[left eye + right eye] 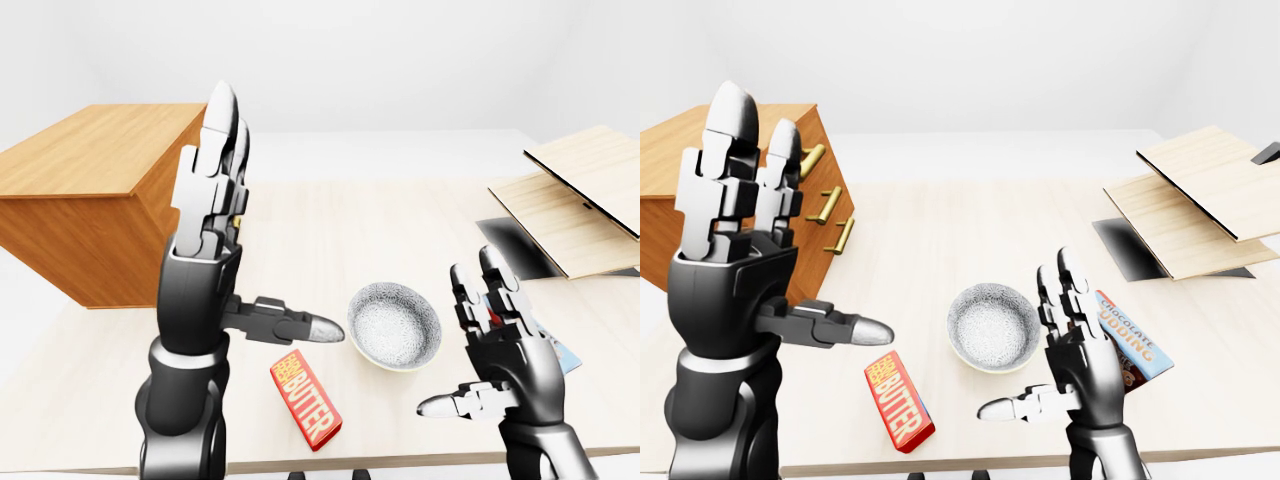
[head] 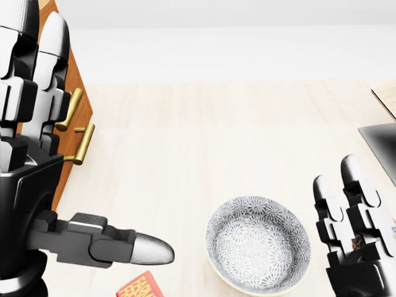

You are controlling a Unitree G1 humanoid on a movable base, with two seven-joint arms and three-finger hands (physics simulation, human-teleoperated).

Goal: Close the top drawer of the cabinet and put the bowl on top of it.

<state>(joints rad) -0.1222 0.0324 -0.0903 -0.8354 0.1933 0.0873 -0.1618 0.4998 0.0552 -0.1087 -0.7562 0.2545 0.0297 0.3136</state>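
Our left hand (image 1: 215,240) stands nearest, raised with fingers straight up and thumb out, grasping nothing. Our right hand (image 1: 1070,370) is likewise spread and empty, just right of the bowl (image 1: 394,326). We see the bowl on the table (image 1: 330,220), apart from both hands, butter (image 1: 305,401) at its lower left. We see the cabinet (image 1: 815,215) at the left.

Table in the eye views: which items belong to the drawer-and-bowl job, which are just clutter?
Job:
cabinet
bowl

Clutter:
butter box
chocolate pudding box
tilted wood boards

Both hands, left hand and right hand, are open, holding nothing.
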